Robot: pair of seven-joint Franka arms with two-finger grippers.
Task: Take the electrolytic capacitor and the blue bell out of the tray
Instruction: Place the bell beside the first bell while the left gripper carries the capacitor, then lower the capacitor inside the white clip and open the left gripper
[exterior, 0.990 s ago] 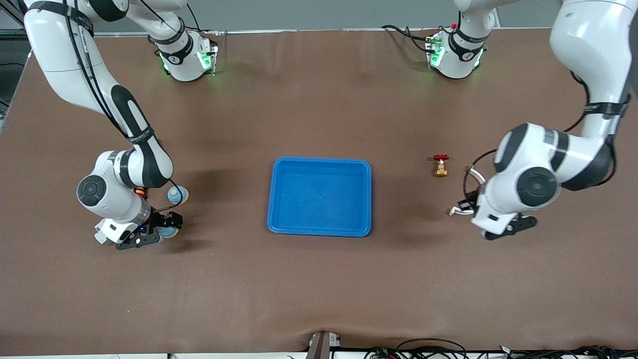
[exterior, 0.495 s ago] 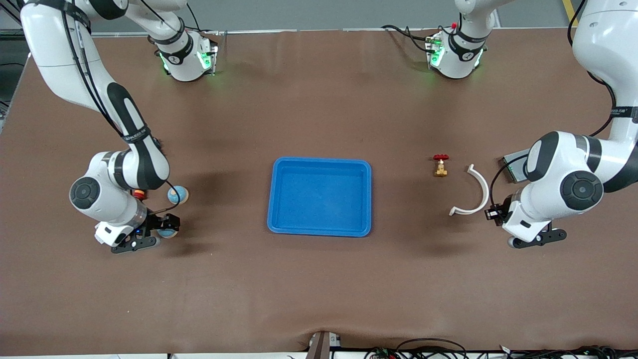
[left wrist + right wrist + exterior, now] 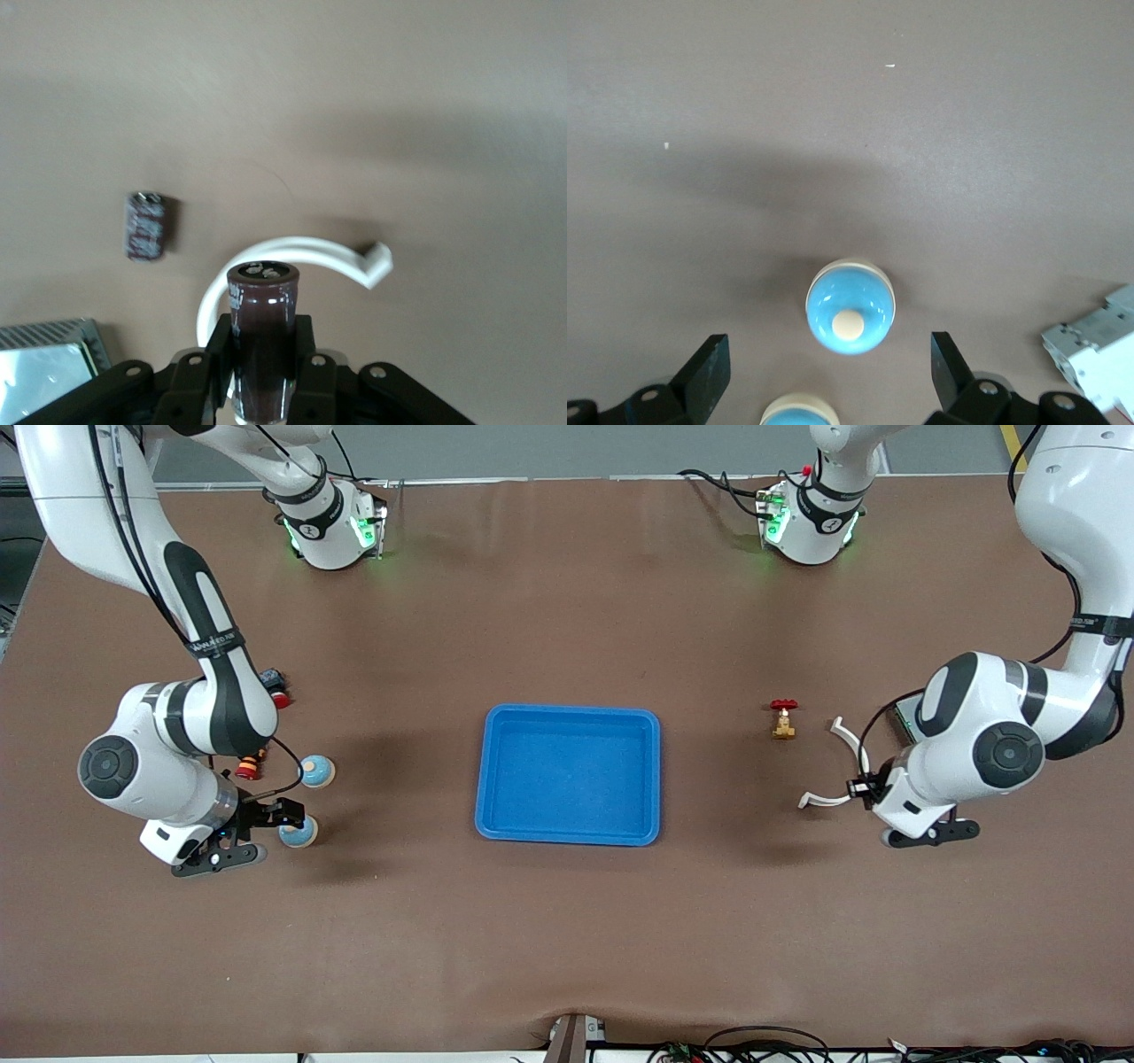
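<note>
front cam high; wrist cams near table (image 3: 567, 957)

tray (image 3: 569, 773) mid-table, two bells (image 3: 316, 771) toward right arm's end

Glossy blue plastic tray (image 3: 569, 774)

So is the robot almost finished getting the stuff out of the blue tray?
Nearly. The tray has nothing in it. A blue bell sits on the table beside the open right gripper. The left gripper is shut on the electrolytic capacitor over the table near a white curved piece. It only needs setting down.
</note>
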